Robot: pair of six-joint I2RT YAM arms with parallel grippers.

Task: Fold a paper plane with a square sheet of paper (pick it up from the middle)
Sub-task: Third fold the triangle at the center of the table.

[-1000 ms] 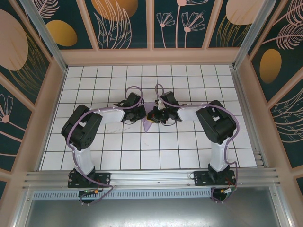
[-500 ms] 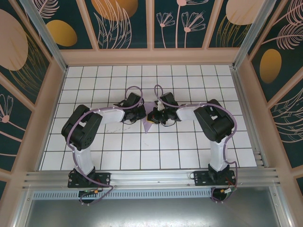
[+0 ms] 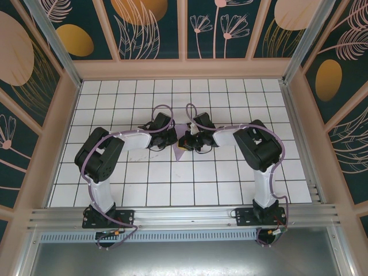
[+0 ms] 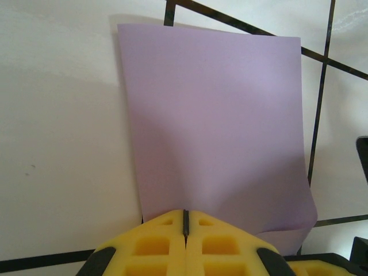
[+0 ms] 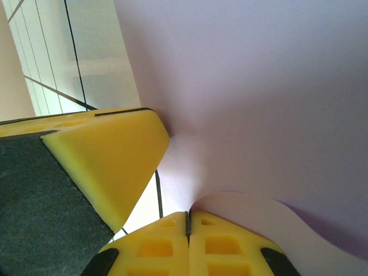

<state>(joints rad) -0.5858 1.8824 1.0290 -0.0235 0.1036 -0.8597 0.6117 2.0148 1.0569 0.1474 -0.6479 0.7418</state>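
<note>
**Item:** thin, matte lilac-purple sheet of paper point(image 4: 218, 115).

**Location:** middle of the white tiled table point(image 3: 230, 172) with black grid lines, between the two claws and well apart from every wall.

**Appearance:**
- From above point(image 3: 179, 152): shows as a small lilac patch, mostly covered by the two wrists, with a pointed end toward the near side.
- From the left wrist: shows as a plain rectangle, longer than wide, lying flat on the tiles across a black grid line. Straight edge at the top of that view; bottom-right corner lifted in a slight curl.
- From the right wrist point(image 5: 259, 86): rises as a broad smooth surface across the top and right of that view, with one rounded, curled edge running down to the fingertips.

**Left claw** point(image 3: 170, 140): reaches in from the left. In its own view point(image 4: 185, 221), yellow foam fingertips pressed together with only a hairline seam between, clamped on the sheet's nearest edge.

**Right claw** point(image 3: 185, 142): reaches in from the right, just beside the left claw. In its own view point(image 5: 187, 221), yellow fingertips likewise closed to a thin seam, pinching the curled edge of the sheet. A yellow foam pad point(image 5: 109, 161) of the left claw close by at the left of that view.

**Surroundings:** aluminium rail point(image 3: 184, 215) along the near edge, carrying both arm bases; dark teal wall panels point(image 3: 155, 29) with botanical print on the far and side walls.
</note>
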